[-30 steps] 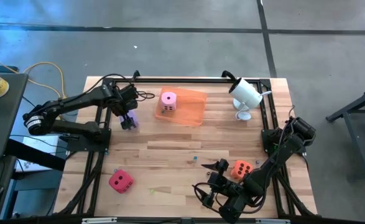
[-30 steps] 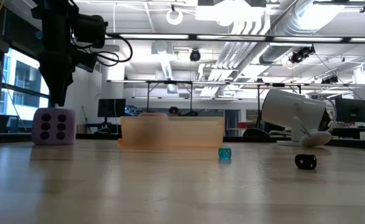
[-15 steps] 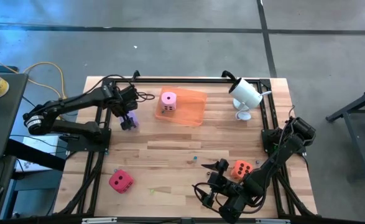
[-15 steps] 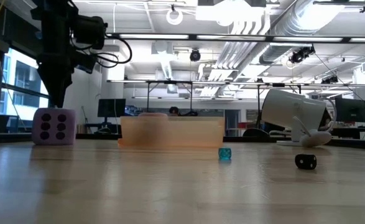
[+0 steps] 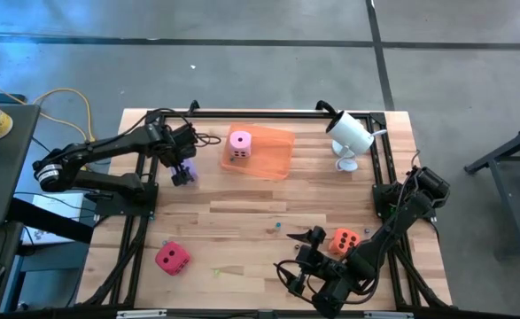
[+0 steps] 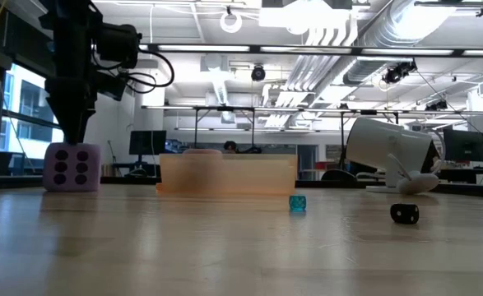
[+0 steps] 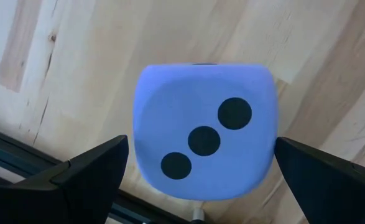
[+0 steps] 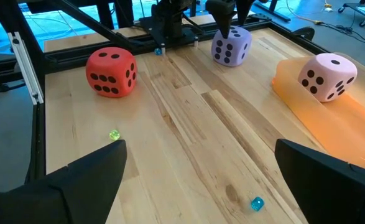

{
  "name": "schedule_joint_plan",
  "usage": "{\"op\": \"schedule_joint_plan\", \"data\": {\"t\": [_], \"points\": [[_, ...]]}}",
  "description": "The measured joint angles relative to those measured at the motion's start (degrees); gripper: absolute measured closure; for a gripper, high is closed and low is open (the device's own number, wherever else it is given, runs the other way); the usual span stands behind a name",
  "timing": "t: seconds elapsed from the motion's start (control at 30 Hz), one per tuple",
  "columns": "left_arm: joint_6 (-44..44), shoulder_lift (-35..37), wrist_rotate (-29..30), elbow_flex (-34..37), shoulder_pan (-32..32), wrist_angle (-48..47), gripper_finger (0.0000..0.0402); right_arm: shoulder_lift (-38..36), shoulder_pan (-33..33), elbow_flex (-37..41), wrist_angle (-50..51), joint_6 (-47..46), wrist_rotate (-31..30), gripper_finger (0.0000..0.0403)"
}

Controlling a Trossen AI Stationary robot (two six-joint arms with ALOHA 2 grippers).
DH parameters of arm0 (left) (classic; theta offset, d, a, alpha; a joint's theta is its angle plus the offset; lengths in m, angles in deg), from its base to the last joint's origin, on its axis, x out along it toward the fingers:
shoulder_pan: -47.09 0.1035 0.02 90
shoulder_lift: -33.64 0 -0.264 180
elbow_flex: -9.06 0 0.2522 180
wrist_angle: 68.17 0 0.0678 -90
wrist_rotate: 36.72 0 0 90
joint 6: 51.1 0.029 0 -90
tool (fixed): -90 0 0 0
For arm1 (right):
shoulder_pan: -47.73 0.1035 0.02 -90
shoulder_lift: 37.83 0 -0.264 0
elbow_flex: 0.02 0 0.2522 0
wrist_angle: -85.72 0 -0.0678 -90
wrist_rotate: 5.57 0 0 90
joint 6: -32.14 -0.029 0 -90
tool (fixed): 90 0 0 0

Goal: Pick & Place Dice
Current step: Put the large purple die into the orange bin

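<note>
A lavender-purple die [image 7: 204, 130] rests flat on the wood at the far left, three pips up. My left gripper [image 7: 201, 142] hangs over it, pointing down and open, one finger on either side without touching; the low view shows it [image 6: 72, 123] just above the die [image 6: 72, 167]. A pink die [image 5: 240, 144] sits in the orange bin [image 5: 273, 159]. The red die [image 5: 172, 258] lies near the front left. The orange die [image 5: 345, 240] lies beside my right arm. My right gripper [image 5: 299, 252] waits open over the near edge.
A white camera-like device [image 5: 350, 135] stands at the far right. Tiny dice lie loose on the wood: teal [image 6: 297, 203], black [image 6: 404, 214], green [image 8: 114, 134]. Black frame rails [image 5: 144, 213] border the table's sides and far edge.
</note>
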Motion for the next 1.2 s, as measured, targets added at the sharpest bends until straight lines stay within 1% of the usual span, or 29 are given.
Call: {"op": "schedule_joint_plan", "data": {"t": [0.13,0.53,0.87,1.07,1.2], "points": [[-0.2,-1.3,-0.1,0.2,0.5,0.1,0.0008,0.0,0.0,0.0,-0.1,0.0,0.0,0.0004],[0.0,-9.1,-0.3,0.0,0.6,0.3,0.0007,0.0,0.0,0.0,-0.2,0.0,0.0,0.0004],[-0.1,-9.6,-0.3,0.2,0.7,0.4,0.0007,0.0,0.0,0.0,-0.2,0.0,0.0,0.0004],[-0.2,-9.7,-1.2,0.2,3.0,0.5,0.0008,0.0,0.0,0.0,-0.2,0.0,0.4,0.0004],[1.3,-9.7,-2.9,0.3,4.8,0.2,0.0011,0.0,0.0,0.0,-0.2,0.0,0.4,0.0004]]}}
